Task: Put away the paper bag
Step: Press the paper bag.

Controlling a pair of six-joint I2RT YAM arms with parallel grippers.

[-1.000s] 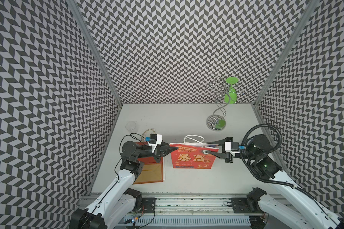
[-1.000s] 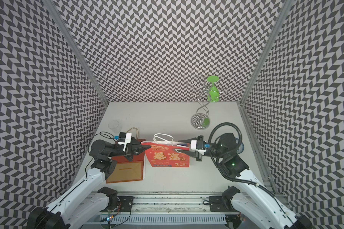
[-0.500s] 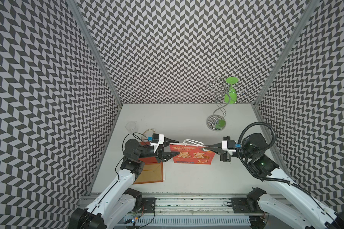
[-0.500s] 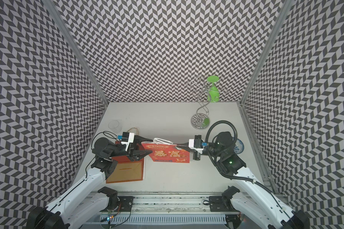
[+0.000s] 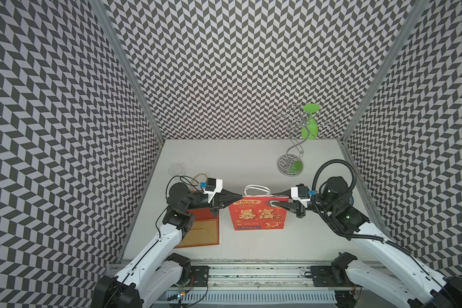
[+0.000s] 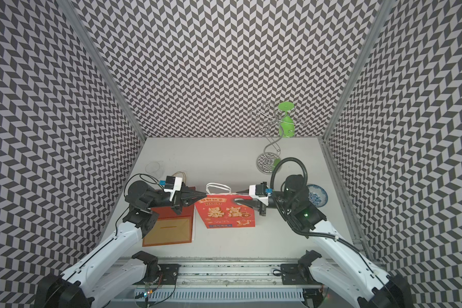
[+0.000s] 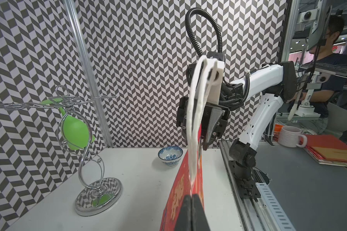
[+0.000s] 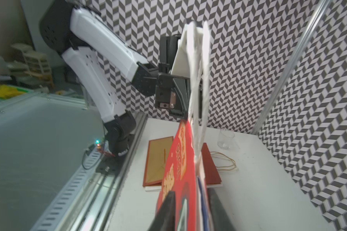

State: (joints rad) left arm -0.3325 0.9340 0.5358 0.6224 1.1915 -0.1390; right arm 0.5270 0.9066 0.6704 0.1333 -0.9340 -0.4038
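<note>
The red paper bag [image 5: 258,216] with gold characters and white rope handles [image 5: 256,188] stands upright in mid-table between both arms, seen in both top views [image 6: 226,213]. My left gripper [image 5: 241,197] is shut on the bag's upper left corner; the left wrist view shows its fingers pressed together on the bag [image 7: 180,192] edge. My right gripper [image 5: 274,199] straddles the upper right edge, open. In the right wrist view its fingers [image 8: 168,202] stand apart on either side of the bag [image 8: 178,170].
A flat stack of red and gold bags [image 5: 200,232] lies left of the bag under my left arm. A wire stand [image 5: 291,165] holding a green glass [image 5: 309,128] is at the back right. A clear glass [image 5: 175,168] sits back left, a blue bowl [image 6: 316,196] far right.
Half a second ago the left gripper was open and the right shut, with the bag tipped back. Now the left has shut on its corner, the right has opened, and the bag's face shows fully again.
</note>
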